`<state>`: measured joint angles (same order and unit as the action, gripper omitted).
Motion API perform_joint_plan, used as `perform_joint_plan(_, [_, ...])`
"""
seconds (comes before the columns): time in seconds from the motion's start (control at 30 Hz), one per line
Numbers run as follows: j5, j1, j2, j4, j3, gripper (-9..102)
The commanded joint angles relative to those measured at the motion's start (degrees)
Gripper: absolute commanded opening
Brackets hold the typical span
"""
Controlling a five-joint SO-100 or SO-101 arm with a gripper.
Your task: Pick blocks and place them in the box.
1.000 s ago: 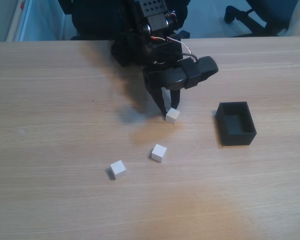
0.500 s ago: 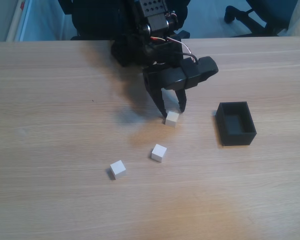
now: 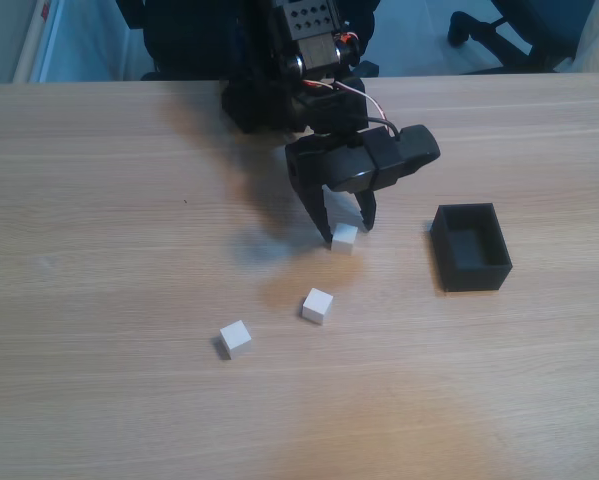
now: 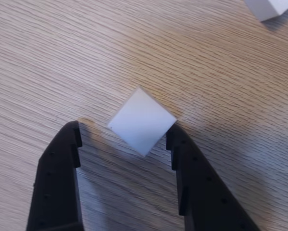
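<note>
Three white blocks lie on the wooden table. One block (image 3: 345,237) (image 4: 142,121) sits between the tips of my black gripper (image 3: 347,233) (image 4: 124,134), which is open and straddles it; the right finger (image 4: 192,183) touches or nearly touches its corner. A second block (image 3: 317,305) lies nearer the camera, and a third (image 3: 235,339) lies to its lower left. The corner of another block (image 4: 269,6) shows at the wrist view's top right. The black open-topped box (image 3: 470,247) stands empty to the gripper's right.
The arm's base and black housing (image 3: 289,60) stand at the table's far edge. An office chair base (image 3: 499,30) sits on the floor behind the table. The wooden table (image 3: 99,250) stretches left and toward the camera.
The gripper has opened around the nearest block; a second ago its tips were close together just behind it. The block shifted slightly.
</note>
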<state>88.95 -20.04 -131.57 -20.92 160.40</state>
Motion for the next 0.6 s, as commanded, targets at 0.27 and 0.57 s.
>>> perform_joint_plan(0.27, [-1.14, 2.37, 7.82, 2.72, -8.96, 14])
perform_joint_plan(0.57, [-1.05, 3.43, 9.05, 2.72, -9.58, 8])
